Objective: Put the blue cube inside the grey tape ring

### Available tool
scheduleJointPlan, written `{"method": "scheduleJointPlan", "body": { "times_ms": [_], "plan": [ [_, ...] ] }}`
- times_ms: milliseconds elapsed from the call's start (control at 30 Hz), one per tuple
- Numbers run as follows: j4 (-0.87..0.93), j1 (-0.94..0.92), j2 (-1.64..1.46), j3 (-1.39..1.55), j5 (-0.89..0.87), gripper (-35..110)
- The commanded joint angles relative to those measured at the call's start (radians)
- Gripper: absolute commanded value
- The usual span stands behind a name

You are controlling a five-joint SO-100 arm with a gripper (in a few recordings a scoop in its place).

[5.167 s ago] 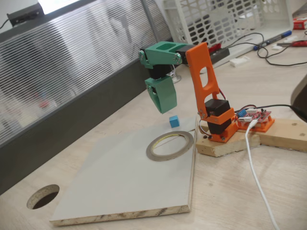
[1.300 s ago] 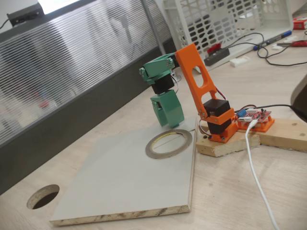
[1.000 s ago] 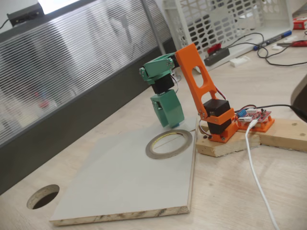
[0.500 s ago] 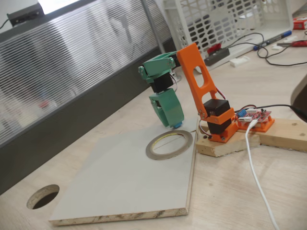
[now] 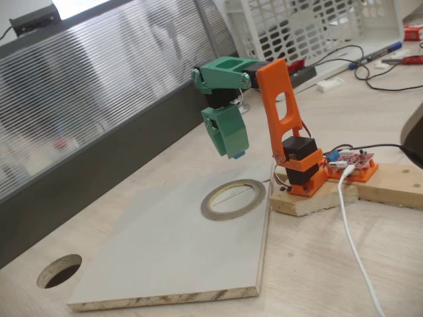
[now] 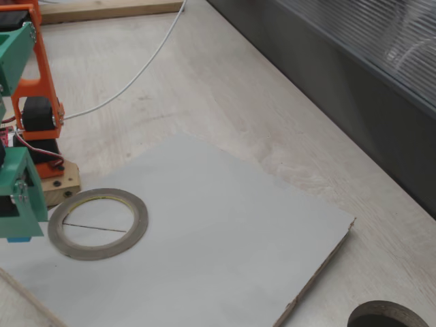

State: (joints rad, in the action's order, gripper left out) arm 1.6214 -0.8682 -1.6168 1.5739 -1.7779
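Note:
The green gripper (image 5: 236, 153) hangs in the air above and just behind the grey tape ring (image 5: 210, 210), shut on the blue cube (image 5: 238, 156), of which a small corner peeks out at the jaw tips. In another fixed view the gripper (image 6: 19, 235) sits at the left edge, with a sliver of the blue cube (image 6: 18, 239) under its tip, just left of the tape ring (image 6: 139, 221). The ring lies flat on the grey board (image 5: 165, 257) and nothing is inside it.
The orange arm base stands on a wooden block (image 5: 317, 199) right of the ring, with a red circuit board (image 5: 355, 162) and a white cable (image 5: 353, 244). A round hole (image 5: 59, 271) is cut in the table at the front left. A white basket (image 5: 310, 26) stands at the back.
The gripper came down over the cube behind the ring, shut on it, and has now risen with the cube in its jaws.

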Motion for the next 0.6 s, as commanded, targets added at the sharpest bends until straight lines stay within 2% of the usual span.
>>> {"method": "scheduleJointPlan", "body": {
  "times_ms": [0, 300, 567],
  "plan": [
    [0.005, -0.005, -0.064, 0.008, -0.012, 4],
    [-0.008, 0.026, -0.097, 0.009, -0.006, 4],
    [-0.008, 0.503, -0.249, 0.011, -0.012, 4]
  ]
}}
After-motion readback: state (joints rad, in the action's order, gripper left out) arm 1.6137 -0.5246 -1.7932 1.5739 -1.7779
